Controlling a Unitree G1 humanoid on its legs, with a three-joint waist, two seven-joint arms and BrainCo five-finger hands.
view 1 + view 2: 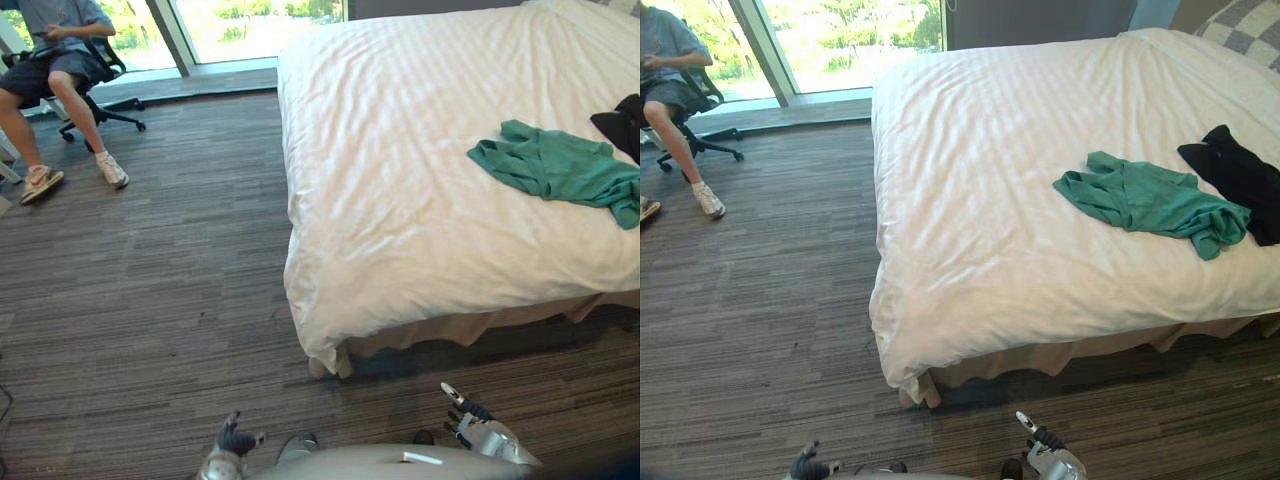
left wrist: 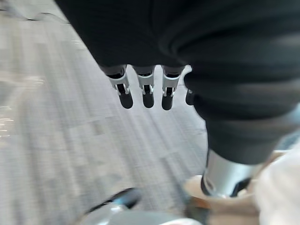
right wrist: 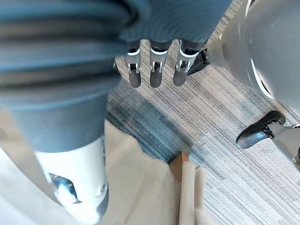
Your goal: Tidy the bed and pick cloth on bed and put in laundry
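The wide white-covered bed (image 1: 400,180) takes the right of the scene, on the grey striped carpet floor (image 1: 150,280). On its right part lies the crumpled green cloth (image 1: 1145,200), with the black cloth (image 1: 1240,175) just beside it, farther right. A checked fabric pillow (image 1: 1240,25) sits at the bed's far right corner. Far left, a person (image 1: 60,50) sits on a black wheeled office chair (image 1: 112,115).

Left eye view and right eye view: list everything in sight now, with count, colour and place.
bed: 1, white, scene's right half.
green cloth: 1, teal green, crumpled on the bed.
black cloth: 1, black, on the bed right of the green cloth.
pillow: 1, grey-white checked, bed's far right corner.
office chair: 1, black, far left.
person: 1, seated on it.
floor: 1, dark striped, around the bed.
left hand: 1, silver, open, above the floor.
right hand: 1, silver, open, above the floor.
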